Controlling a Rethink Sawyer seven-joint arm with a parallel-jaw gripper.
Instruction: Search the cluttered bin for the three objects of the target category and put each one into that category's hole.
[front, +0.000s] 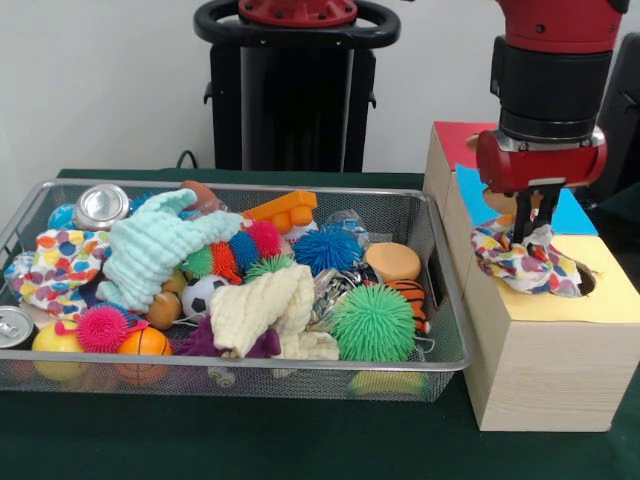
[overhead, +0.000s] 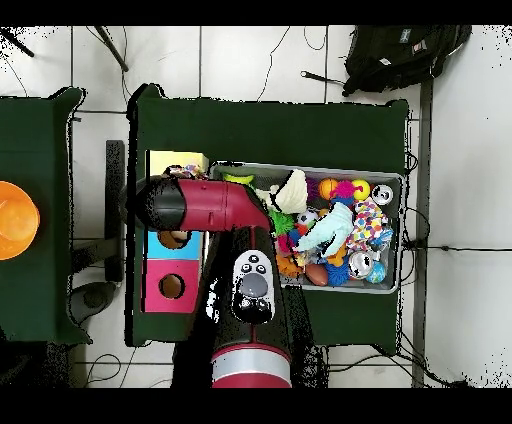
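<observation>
Soft polka-dot cloth (front: 522, 262) hangs limp from your jaws, pinched at its bunched top above the yellow box's hole (front: 583, 279).

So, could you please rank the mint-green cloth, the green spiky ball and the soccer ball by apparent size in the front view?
1. mint-green cloth
2. green spiky ball, though it sits nearer the camera
3. soccer ball, partly hidden, clearly smallest

Red-black arm (front: 550, 90) descends from top right in front view, wrist vertical. Gripper (front: 528, 232) points straight down, black fingers (front: 522, 222) close together, pinching polka-dot cloth (front: 520, 262). Overhead: arm (overhead: 205, 205) reaches left from base.
</observation>
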